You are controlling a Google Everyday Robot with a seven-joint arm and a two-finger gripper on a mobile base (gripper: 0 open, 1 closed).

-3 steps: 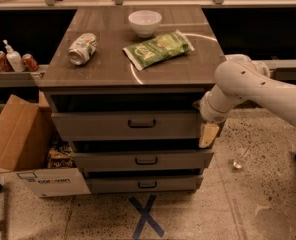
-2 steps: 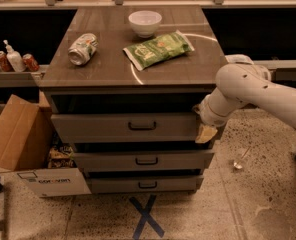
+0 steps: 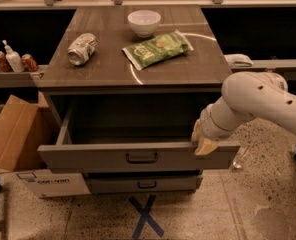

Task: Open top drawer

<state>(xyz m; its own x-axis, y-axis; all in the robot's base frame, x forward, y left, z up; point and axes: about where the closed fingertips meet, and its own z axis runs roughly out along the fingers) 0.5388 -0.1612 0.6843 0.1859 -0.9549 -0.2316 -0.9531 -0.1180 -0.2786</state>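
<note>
Note gripper (image 3: 204, 140) against right end of top drawer (image 3: 88, 158) front, hold impossible to tell, drawer standing well out beneath tabletop (image 3: 103, 70) carrying can (image 3: 81, 48), green bag (image 3: 157, 49), bowl (image 3: 144, 22), cardboard box (image 3: 13, 134) beside cabinet.

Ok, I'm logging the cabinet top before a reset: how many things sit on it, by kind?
White bowl: 1
Can on its side: 1
Green snack bag: 1
Total: 3
The gripper is at the right end of the open top drawer, at its front.
</note>
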